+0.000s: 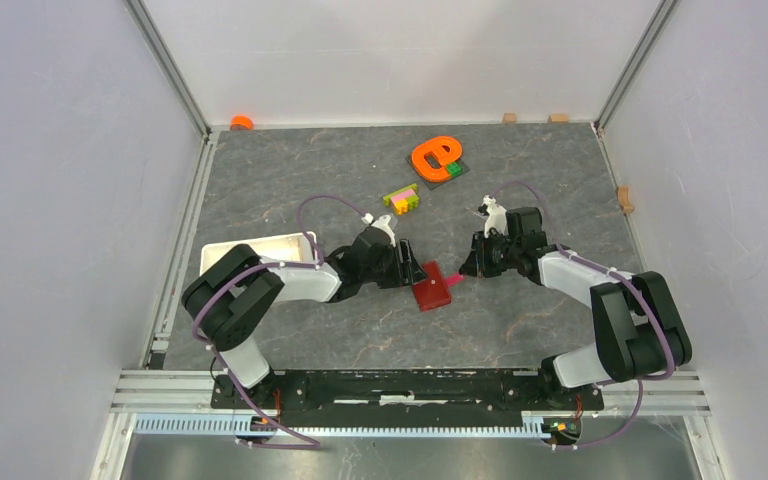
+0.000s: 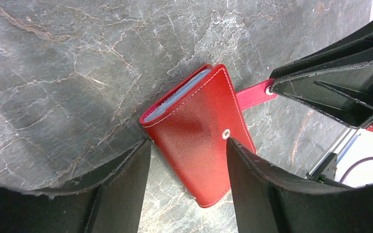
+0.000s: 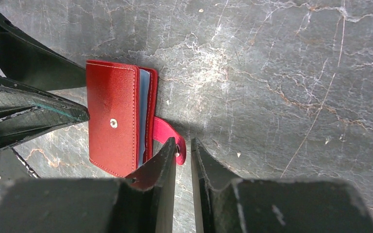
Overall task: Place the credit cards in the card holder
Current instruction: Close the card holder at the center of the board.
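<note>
Black fingers of the left jaws fill the foreground, spread. One tip sits at the edge of the small dark red leather-look folding card holder, and the other lies over its cover beside the silver snap stud. Folded, the card holder lies flat on the grey marbled table between the two arms. Thin pale blue layers show at its open edge; cards or sleeves, I cannot tell. The right jaws stand almost together, closing on the end of its pink-red snap tab. Beside the left arm sits a white rectangular tray.
</note>
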